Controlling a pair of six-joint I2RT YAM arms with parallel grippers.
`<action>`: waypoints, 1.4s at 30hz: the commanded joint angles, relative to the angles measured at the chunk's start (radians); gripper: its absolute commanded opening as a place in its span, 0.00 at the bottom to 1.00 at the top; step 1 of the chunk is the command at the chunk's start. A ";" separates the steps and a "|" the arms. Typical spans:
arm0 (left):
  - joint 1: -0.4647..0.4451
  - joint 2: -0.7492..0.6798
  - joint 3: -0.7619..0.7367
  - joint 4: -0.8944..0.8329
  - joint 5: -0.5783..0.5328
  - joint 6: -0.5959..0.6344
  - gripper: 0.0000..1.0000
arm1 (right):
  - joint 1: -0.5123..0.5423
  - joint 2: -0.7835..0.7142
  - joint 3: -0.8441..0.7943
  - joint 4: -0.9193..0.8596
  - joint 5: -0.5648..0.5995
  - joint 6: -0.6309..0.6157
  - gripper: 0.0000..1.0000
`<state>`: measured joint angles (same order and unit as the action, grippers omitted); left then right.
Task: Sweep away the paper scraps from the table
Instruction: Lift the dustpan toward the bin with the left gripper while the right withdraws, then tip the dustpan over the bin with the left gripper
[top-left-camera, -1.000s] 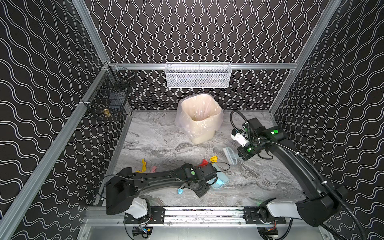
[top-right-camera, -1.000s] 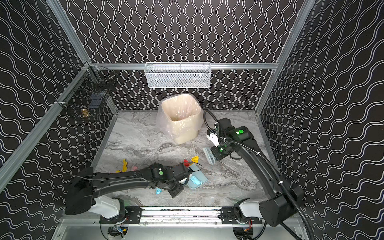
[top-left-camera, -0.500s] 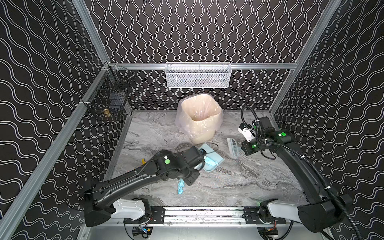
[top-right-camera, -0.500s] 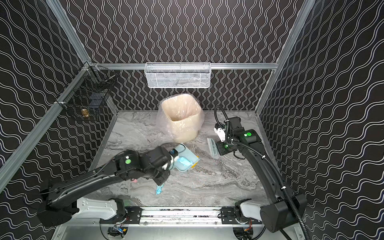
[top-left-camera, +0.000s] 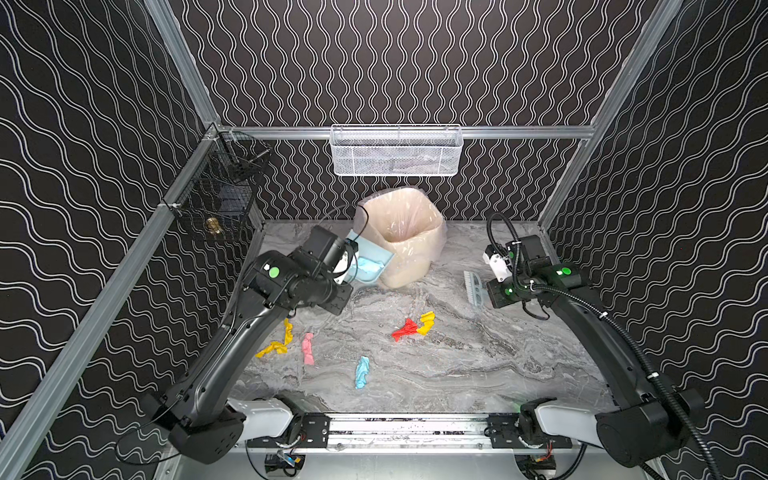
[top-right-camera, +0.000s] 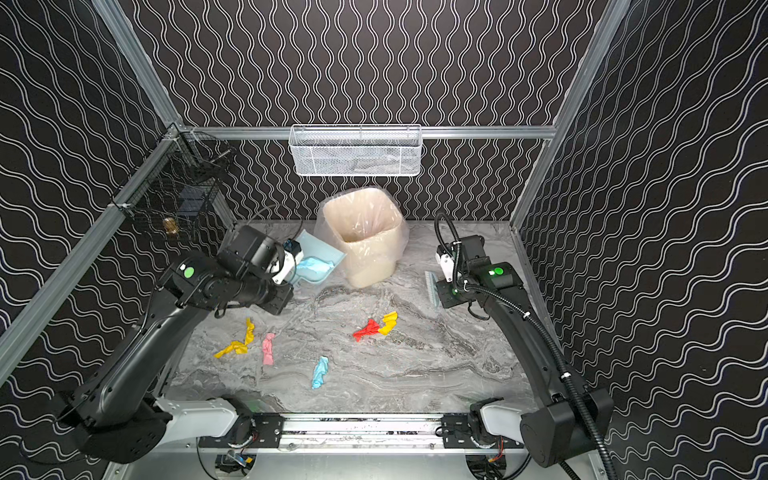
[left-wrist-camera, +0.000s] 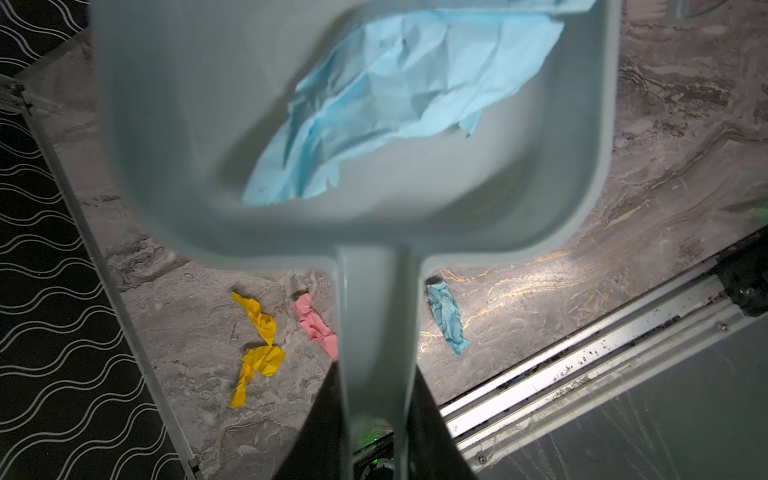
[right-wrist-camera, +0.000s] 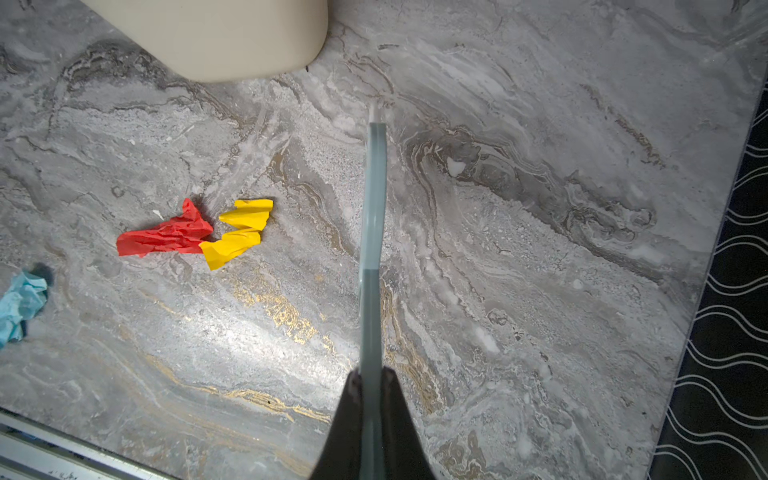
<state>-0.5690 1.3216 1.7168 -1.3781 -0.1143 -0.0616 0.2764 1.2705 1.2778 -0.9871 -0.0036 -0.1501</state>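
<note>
- Grasping the dustpan (top-left-camera: 372, 251) by its handle with the left gripper (left-wrist-camera: 376, 424), jaws clenched against both sides of the handle.
- Holding it raised above the table (top-left-camera: 478, 365), tilted, front lip just beside the bin (top-left-camera: 409, 237) at the back.
- Carrying one crumpled light blue sheet (left-wrist-camera: 407, 83) inside the pan.
- Pinching the brush (top-left-camera: 472, 286) handle tight in the right gripper (right-wrist-camera: 371, 395), jaws fully closed on it, at the right side, near the bin.
- Cannot tell whether touching the table with the bristles.
- Lying loose on the table near the middle: red scrap (top-left-camera: 405, 329) touching yellow scrap (top-left-camera: 426, 323).
- Further left: second yellow scrap (top-left-camera: 276, 345), twisted, with pink scrap (top-left-camera: 308, 348) just beside it, not touching.
- Toward the front rail (top-left-camera: 415, 428), alone: light blue scrap (top-left-camera: 362, 372).
- All five outside the pan, apart from the brush.
</note>
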 joint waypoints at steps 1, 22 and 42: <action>0.043 0.057 0.082 -0.009 0.028 0.083 0.00 | -0.005 -0.010 -0.006 0.042 -0.022 -0.005 0.00; 0.082 0.599 0.629 -0.030 -0.279 0.283 0.00 | -0.008 -0.075 -0.056 0.090 -0.087 -0.008 0.00; -0.137 0.643 0.435 0.532 -0.976 0.848 0.00 | -0.008 -0.068 -0.053 0.100 -0.111 -0.011 0.00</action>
<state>-0.6903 1.9919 2.2105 -1.0920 -0.9615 0.5858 0.2672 1.1999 1.2179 -0.9112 -0.0952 -0.1543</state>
